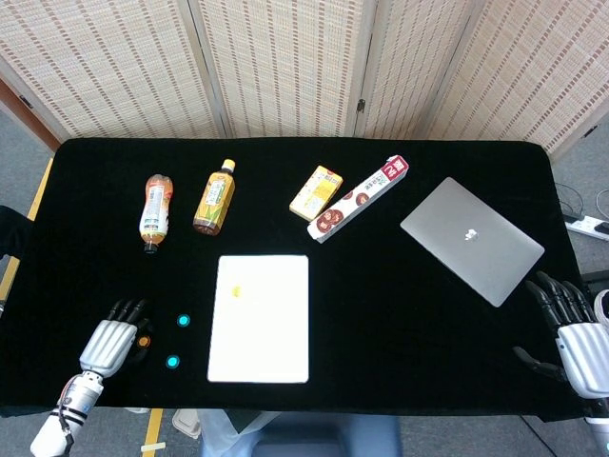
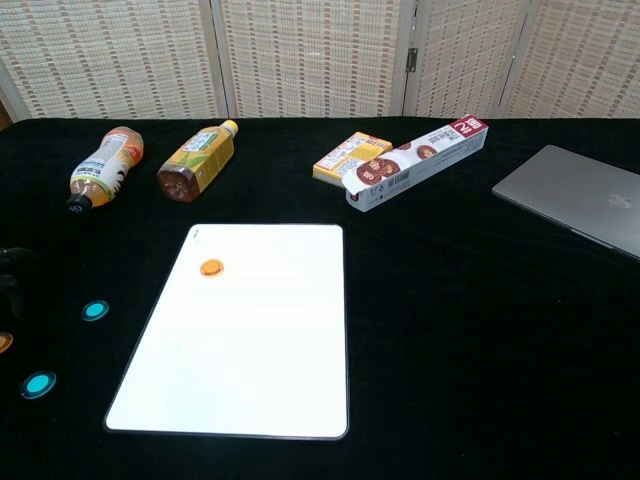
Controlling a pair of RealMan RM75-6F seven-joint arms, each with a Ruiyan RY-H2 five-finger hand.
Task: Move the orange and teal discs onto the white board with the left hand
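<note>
The white board (image 1: 259, 318) lies flat near the table's front edge, and one orange disc (image 1: 236, 291) rests on its upper left part, also seen as the orange disc (image 2: 211, 268) in the chest view. Two teal discs (image 1: 183, 321) (image 1: 172, 362) lie on the black cloth left of the board. A second orange disc (image 1: 144, 341) lies just right of my left hand (image 1: 106, 341). That hand is palm down, fingers stretched forward, holding nothing. In the chest view only the dark fingertips (image 2: 9, 272) show at the left edge. My right hand (image 1: 574, 328) is open at the front right.
Two bottles (image 1: 156, 208) (image 1: 214, 197) lie on their sides behind the discs. A yellow box (image 1: 316, 191) and a long snack carton (image 1: 359, 198) lie at the back middle. A closed laptop (image 1: 472, 239) sits at the right.
</note>
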